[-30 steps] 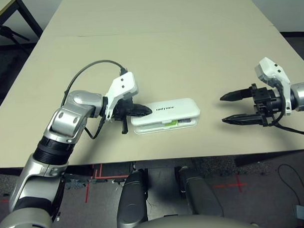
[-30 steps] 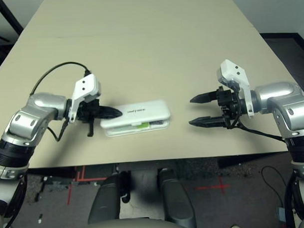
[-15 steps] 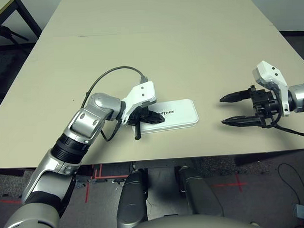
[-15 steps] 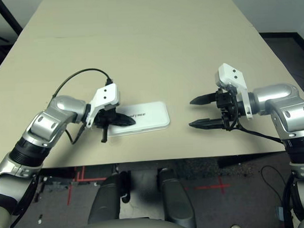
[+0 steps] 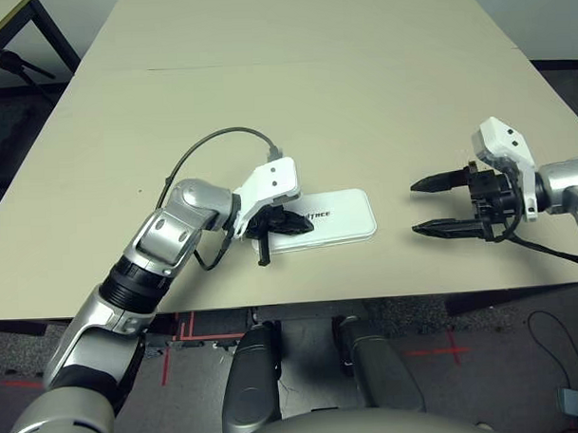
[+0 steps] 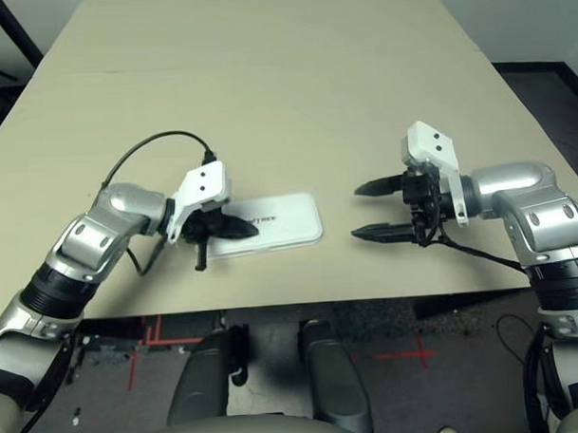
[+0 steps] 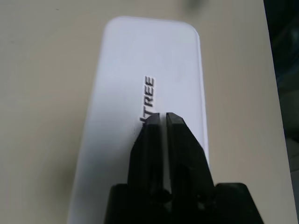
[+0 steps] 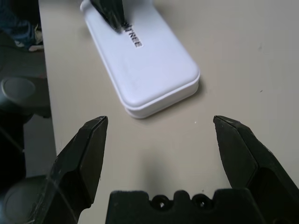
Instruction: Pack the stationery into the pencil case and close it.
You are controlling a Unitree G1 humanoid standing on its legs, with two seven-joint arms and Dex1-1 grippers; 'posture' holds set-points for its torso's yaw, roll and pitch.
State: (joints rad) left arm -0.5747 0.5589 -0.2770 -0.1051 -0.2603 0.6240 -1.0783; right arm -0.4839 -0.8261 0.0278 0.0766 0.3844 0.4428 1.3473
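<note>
Two grippers are mine, and both are above the table point(image 5: 294, 93). From my head I see my left gripper point(image 5: 299, 223) resting on top of the pencil case point(image 5: 341, 215), at the end nearest my left arm. The lid lies flat down on the base, so the case looks shut. I cannot see any stationery, so I guess it is all inside. My right gripper point(image 5: 431, 207) hangs well apart from the far end of the case, pointing back at it. Its two fingers are spread wide and hold nothing.

Looking along my left gripper's fingers point(image 7: 148, 140), they are almost together, with just a thin slit between them. They pinch nothing. The white lid stretches away in front of the tips, and the black lettering point(image 7: 148, 95) sits right at them. I think I am pressing the lid down.

Looking along my right gripper, the case lies ahead of my wide black fingers point(image 8: 86, 154) with bare table in between. A thin line runs around its side where lid meets base.

I judge this is the closing step, close to the end. Next I should lift my left gripper gently and check that the lid does not spring up. If it does, I should press once more.
</note>
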